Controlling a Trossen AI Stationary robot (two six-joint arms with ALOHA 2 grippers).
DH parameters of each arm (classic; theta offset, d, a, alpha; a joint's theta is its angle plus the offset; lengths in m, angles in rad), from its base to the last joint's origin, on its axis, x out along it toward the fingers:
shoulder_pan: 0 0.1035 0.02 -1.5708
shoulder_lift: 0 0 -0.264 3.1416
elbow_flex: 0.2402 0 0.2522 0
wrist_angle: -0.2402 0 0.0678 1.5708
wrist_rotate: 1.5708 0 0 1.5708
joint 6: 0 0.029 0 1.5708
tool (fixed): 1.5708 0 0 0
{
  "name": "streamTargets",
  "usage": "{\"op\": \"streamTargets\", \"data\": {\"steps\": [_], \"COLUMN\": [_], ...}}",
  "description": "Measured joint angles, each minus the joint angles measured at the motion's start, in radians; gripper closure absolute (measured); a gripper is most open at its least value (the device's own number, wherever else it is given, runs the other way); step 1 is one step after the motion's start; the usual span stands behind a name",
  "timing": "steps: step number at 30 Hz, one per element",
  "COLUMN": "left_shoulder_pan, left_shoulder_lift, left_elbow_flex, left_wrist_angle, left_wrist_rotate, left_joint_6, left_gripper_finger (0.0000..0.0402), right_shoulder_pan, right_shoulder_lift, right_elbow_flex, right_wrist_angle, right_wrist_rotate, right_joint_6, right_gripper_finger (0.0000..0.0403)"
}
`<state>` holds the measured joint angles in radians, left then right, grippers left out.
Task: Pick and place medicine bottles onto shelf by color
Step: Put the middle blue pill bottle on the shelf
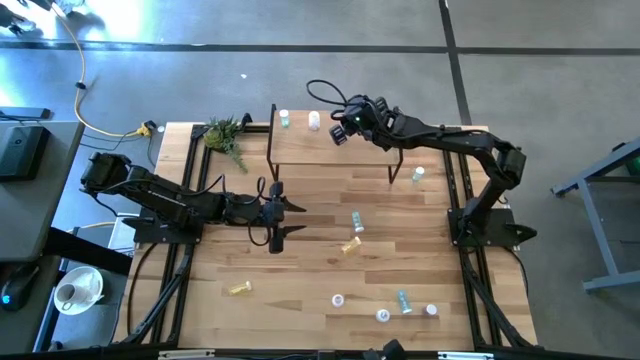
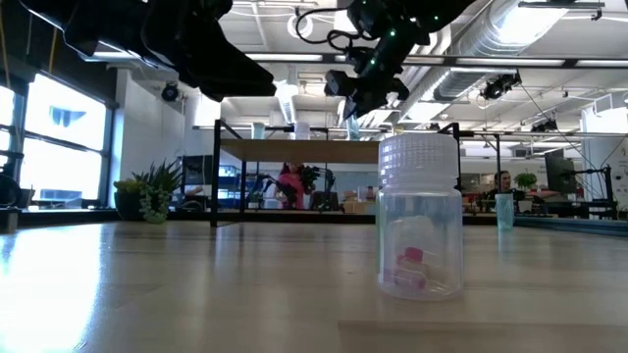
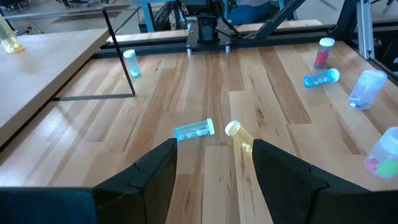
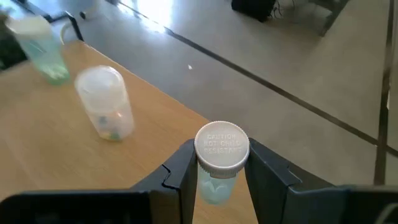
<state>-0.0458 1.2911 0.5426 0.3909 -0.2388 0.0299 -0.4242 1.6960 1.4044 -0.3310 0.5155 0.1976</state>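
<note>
My right end effector (image 4: 216,171), closed on a white-capped light blue bottle (image 4: 219,163), hovers at the shelf (image 1: 300,150) far edge, so releasing now could probably drop it off.

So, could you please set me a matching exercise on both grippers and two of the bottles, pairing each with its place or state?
Things:
1. left gripper
2. right gripper
3. green bottle
4. yellow bottle

Places or states:
A. lying on its side on the table
B. jaws shut on a white-capped bottle over the shelf
C. standing on the shelf
D. jaws open, empty, over the table

Pairs: 1-D, 2-B, 3-C, 4-A
</note>
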Motion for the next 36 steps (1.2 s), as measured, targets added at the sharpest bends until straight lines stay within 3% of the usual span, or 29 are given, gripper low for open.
{"op": "streamTargets", "data": {"steps": [9, 19, 36], "left_shoulder_pan": [0.000, 0.001, 0.003], "left_shoulder_lift": [0.000, 0.000, 0.000], "left_elbow_flex": [-0.001, -0.001, 0.000], "left_wrist_angle": [-0.033, -0.027, -0.001], "left_wrist_rotate": [0.000, -0.006, -0.011], "left_joint_6": [0.000, 0.000, 0.000], "left_gripper_finger": [0.0204, 0.0204, 0.0204], "right_shoulder_pan": [0.078, 0.080, 0.025], "right_shoulder_lift": [-0.038, -0.141, -0.132], "right_elbow_flex": [-0.075, -0.338, -0.356], "right_wrist_angle": [0.001, 0.460, 0.466], "right_wrist_rotate": [0.054, 0.046, -0.020], "right_joint_6": [-0.023, -0.066, -0.048], "right_gripper_finger": [0.0300, 0.0300, 0.0300]}}
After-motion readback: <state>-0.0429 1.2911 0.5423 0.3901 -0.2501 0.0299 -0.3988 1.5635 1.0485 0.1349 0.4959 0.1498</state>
